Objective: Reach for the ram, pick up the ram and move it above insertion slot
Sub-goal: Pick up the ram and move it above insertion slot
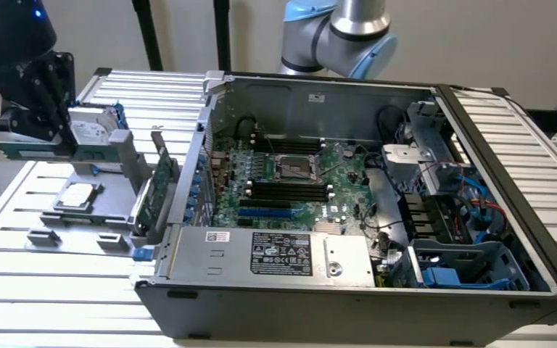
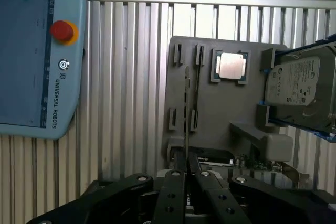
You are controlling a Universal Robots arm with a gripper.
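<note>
Above the gray fixture plate, the gripper hangs with its fingers pinched narrow on the ram, the thin green stick sitting level under it. On the wrist view the ram is edge-on, running out from between the fingers, with the plate's slotted holders underneath.

I judge the step in hand as the carry toward the black slots on the motherboard, well apart from the plate and past the case wall. To do it well I'd keep the stick level, leave the grip alone, hold enough height to pass the wall, and line the long side up with the slots. The grip is on a thin edge, so move slow; a twist could slip it.

- **Hard drive**: upright on the plate just beside the gripper, the likeliest thing to clip.
- **Expansion card**: stands at the plate's edge nearest the case, right in the path.
- **CPU chip**: flat on the plate.
- **Teach pendant**: off the plate, no issue.
</note>
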